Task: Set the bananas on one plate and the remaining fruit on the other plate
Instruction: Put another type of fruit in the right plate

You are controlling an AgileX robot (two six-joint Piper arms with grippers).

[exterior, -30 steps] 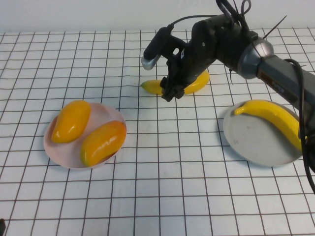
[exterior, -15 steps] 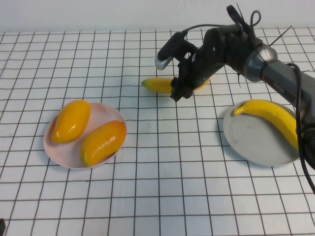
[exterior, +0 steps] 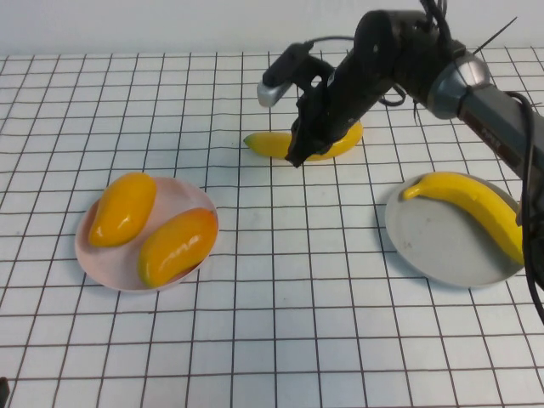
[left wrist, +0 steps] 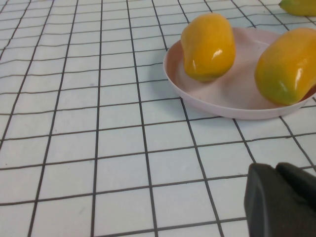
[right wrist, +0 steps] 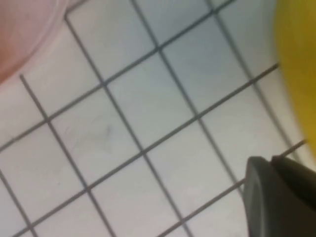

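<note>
One banana (exterior: 274, 145) lies on the table at the rear centre. My right gripper (exterior: 296, 156) is shut and empty, its tip above that banana; the banana shows as a yellow edge (right wrist: 298, 59) next to the gripper (right wrist: 271, 160) in the right wrist view. The second banana (exterior: 472, 202) lies on the grey plate (exterior: 433, 251) at the right. Two mango-like fruits (exterior: 124, 208) (exterior: 177, 246) lie on the pink plate (exterior: 191, 197) at the left. My left gripper (left wrist: 276, 168) is shut and empty, low over the table near the pink plate (left wrist: 222, 101).
A white cloth with a black grid (exterior: 280, 323) covers the table. The pink plate's rim shows in a corner of the right wrist view (right wrist: 19, 34). The rear banana's tip shows in the left wrist view (left wrist: 298, 6).
My right arm shifted a little right, then back left, and its wrist rose, with the gripper tip staying by the rear banana. The banana has barely moved. Plates and other fruit are unchanged.
</note>
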